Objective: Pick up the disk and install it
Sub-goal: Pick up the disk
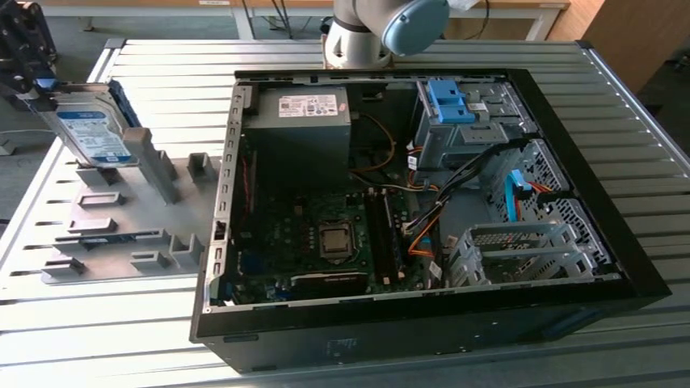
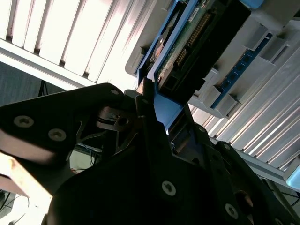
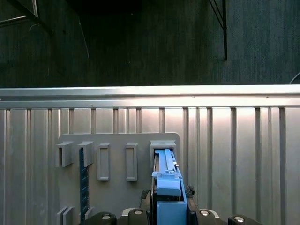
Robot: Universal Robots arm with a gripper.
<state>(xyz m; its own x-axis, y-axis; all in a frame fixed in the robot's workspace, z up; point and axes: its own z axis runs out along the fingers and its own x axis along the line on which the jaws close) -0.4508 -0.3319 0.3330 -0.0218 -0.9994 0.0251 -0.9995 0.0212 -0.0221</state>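
Pincer (image 1: 38, 87) clamped on disk (image 1: 93, 134), beside grey fixture (image 1: 119, 234)

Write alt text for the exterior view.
The end effector grips the upper end of the tilted disk at a grey fixture plate, at the exterior view's left. Beside it, an open computer case lies on the slatted table.

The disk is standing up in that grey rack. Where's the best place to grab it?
Grab it by the blue rail on its top edge, coming from above. The disk stands on edge in the rack. Posts crowd its lower part, while the thin top edge sticks out free. The tool pinches it there now.
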